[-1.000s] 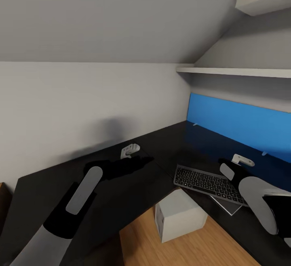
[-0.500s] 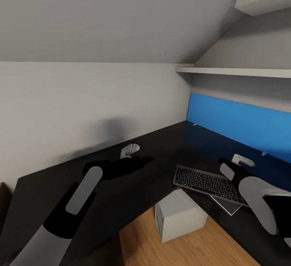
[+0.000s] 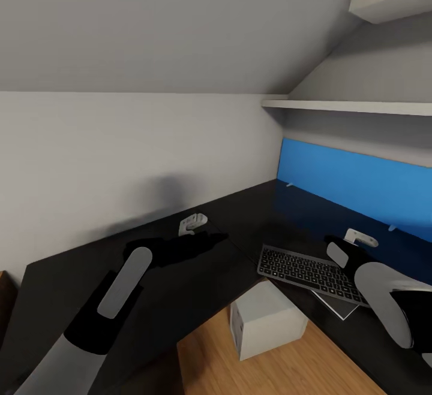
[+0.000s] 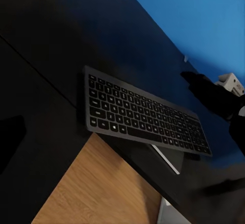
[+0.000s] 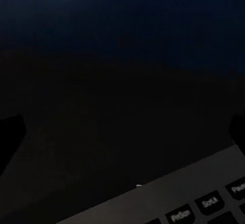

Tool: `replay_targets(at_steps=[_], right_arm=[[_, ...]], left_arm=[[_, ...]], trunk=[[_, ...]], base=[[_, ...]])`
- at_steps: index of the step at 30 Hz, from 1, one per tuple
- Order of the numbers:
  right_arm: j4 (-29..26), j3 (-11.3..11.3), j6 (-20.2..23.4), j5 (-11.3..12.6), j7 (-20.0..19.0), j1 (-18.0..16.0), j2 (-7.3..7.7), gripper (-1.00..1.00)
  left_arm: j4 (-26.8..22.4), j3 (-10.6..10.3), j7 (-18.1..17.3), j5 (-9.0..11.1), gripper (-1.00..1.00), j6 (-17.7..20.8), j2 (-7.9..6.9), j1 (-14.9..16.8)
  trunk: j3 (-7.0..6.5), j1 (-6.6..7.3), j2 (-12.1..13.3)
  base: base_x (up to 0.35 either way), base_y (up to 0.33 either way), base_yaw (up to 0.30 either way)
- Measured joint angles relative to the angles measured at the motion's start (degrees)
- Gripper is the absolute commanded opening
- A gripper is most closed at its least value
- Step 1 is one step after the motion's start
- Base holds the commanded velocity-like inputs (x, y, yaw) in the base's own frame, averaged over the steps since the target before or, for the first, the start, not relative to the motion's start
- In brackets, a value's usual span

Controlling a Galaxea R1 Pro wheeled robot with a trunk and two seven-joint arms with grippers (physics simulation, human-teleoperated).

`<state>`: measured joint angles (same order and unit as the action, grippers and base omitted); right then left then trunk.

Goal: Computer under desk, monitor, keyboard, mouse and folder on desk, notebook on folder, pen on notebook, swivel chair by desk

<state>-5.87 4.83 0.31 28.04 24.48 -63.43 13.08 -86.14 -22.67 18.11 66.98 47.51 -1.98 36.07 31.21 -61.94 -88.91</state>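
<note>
Keyboard [image 3: 312,275] lies flat on the black L-shaped bench [image 3: 180,287], at the bench's front edge just right of the inner corner; neither end overhangs the edge. Long axis runs roughly parallel to the blue back panel [image 3: 354,182], slightly skewed, near end toward the inner corner, far end toward the right arm. In left wrist view the keyboard [image 4: 143,117] shows key side up, dark keys in thin silver frame, wood floor [image 4: 97,188] visible below the bench edge. A thin flat grey item [image 3: 336,308], pale-edged, sticks out from under the keyboard's front edge; can't tell what it is. Computer [image 3: 264,323], light grey box, stands on the wood floor under the bench, directly below/in front of the keyboard's near end. Left pincer [image 3: 201,242] hovers over the bench left of the keyboard, w/ dark fingers pointing toward the corner; spread or pressed together – cannot tell, fingers merge w/ the black top. Right pincer [image 3: 339,245] sits over the keyboard's far end; state cannot tell either. Right wrist view: close on the black bench top, keyboard edge [image 5: 204,198] w/ a few keycaps in the corner. White shelves [image 3: 354,106] on the wall above the blue panel.
</note>
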Motion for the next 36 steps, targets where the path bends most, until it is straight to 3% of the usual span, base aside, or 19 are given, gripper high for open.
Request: replay_targets(at_steps=[13,36], right_arm=[[0.0,0.0,0.1,0.1,0.0,0.0,-0.09,1.00],[0.0,0.1,0.1,0.1,0.1,0.0,-0.09,1.00]], left_arm=[[0.1,0.0,0.0,0.1,1.00,0.0,0.00,0.0],[0.1,0.0,0.0,0.0,1.00,0.0,0.08,0.0]], trunk=[[0.05,0.00,0.0],[0.05,0.01,0.0]], base=[[0.007,0.000,0.000],[0.153,0.000,0.000]])
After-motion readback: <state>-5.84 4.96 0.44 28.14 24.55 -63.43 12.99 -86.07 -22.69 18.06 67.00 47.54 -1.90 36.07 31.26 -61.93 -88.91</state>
